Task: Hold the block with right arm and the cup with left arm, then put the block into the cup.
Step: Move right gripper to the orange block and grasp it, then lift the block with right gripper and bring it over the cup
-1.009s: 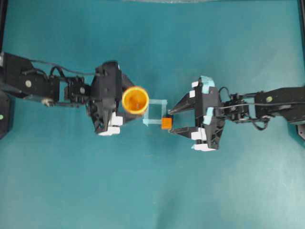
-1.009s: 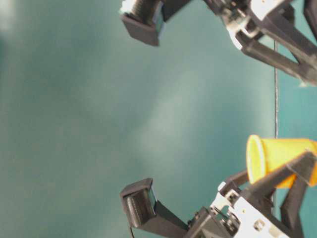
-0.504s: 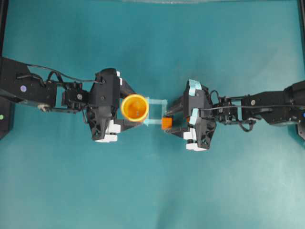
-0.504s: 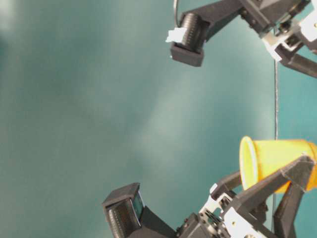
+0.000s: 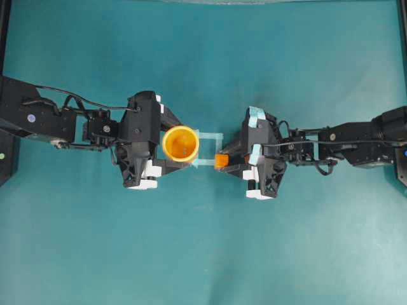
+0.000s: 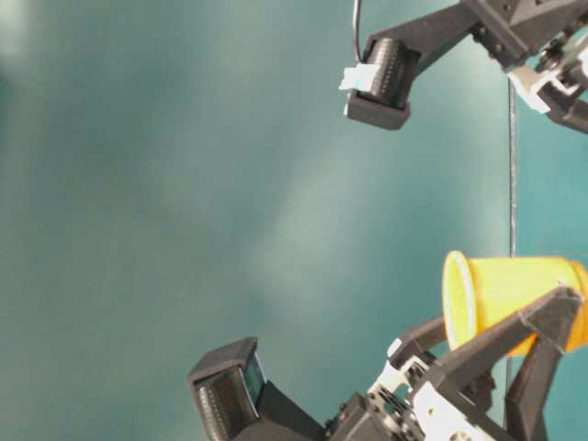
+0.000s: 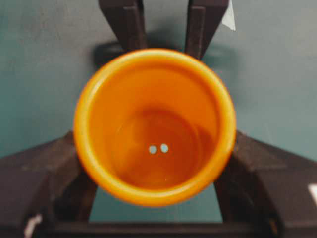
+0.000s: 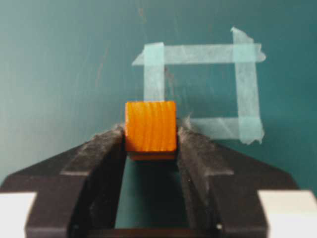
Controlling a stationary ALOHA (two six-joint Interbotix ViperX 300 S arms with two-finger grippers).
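Presently the left gripper (image 5: 173, 152) clasps the cup (image 5: 180, 143), mouth up, between its fingers. The right gripper (image 8: 151, 141) has its fingertips against both sides of the block (image 8: 150, 130), at table level. Lift and insertion remain outstanding.

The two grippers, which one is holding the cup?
The left gripper, without teal tape, holds the yellow-orange cup; the teal-taped right gripper has the orange block.
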